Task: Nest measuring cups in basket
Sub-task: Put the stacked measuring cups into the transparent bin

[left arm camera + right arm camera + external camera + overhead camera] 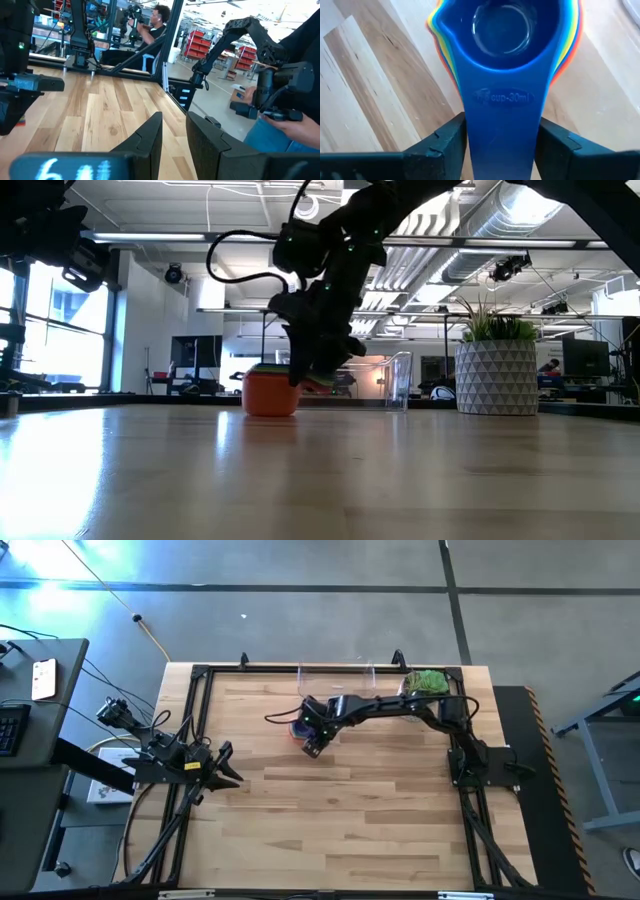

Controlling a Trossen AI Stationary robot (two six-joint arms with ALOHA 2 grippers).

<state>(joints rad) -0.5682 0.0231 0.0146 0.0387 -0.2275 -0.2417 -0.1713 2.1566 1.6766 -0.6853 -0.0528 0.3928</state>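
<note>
A: Left gripper [228,765]?
B: Parked well left of the basket [335,672], fingers slightly apart, empty.
A: The cups?
B: One nested stack [270,392] on the table just before the basket. The right gripper [313,745] straddles the blue cup's handle [502,120], jaws either side; handle runs straight toward it.
A: Count?
B: One stack; members uncountable. One basket.

Blue measuring cup [502,60] tops a stack rimmed yellow and orange on the pale striped wooden table [365,100].
</note>
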